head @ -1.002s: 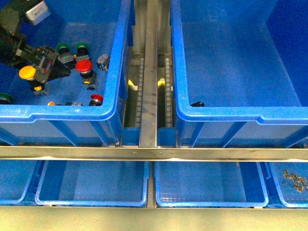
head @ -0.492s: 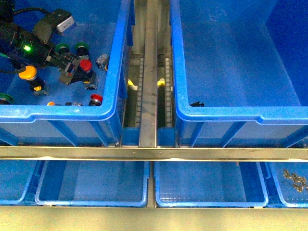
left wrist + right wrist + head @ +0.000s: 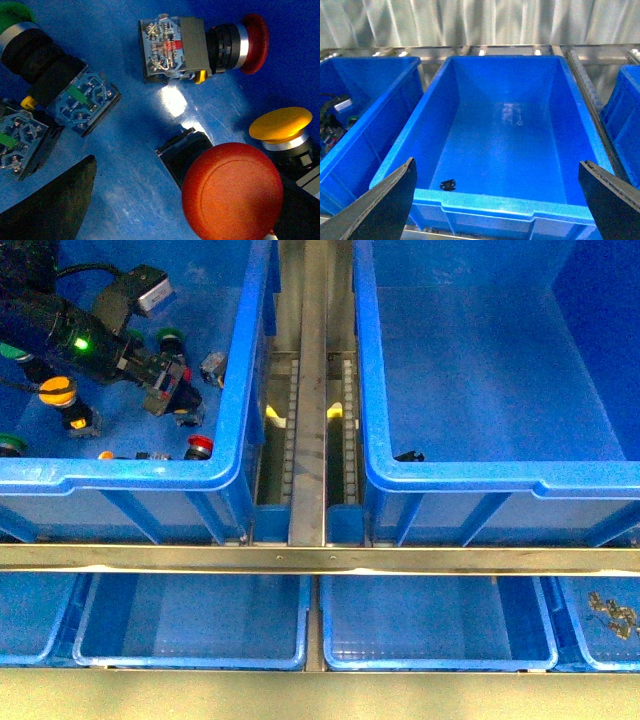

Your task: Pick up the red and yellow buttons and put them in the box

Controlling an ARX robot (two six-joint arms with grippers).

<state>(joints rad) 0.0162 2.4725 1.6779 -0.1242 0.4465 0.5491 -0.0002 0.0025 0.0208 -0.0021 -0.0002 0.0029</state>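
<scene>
My left gripper (image 3: 172, 388) is open, low inside the left blue bin (image 3: 240, 390). In the left wrist view a large red button (image 3: 232, 192) stands cap up between the fingers of the left gripper (image 3: 192, 200), closer to one of them. A yellow button (image 3: 281, 125) stands just beside it. A second red button (image 3: 200, 47) lies on its side further off. The front view shows the yellow button (image 3: 57, 391) and the lying red button (image 3: 199, 447). My right gripper (image 3: 497, 200) is open and holds nothing. The box is out of view.
Green buttons (image 3: 30, 45) lie close to the left gripper. My right gripper hovers over a deep blue bin (image 3: 495, 202) with a black fleck (image 3: 448, 184) on its floor. A slice of another blue bin (image 3: 625, 115) shows beside it. Shallow blue trays (image 3: 190, 615) sit in front.
The left gripper has moved right across the left bin and now covers the standing red button in the front view. The buttons have not moved.
</scene>
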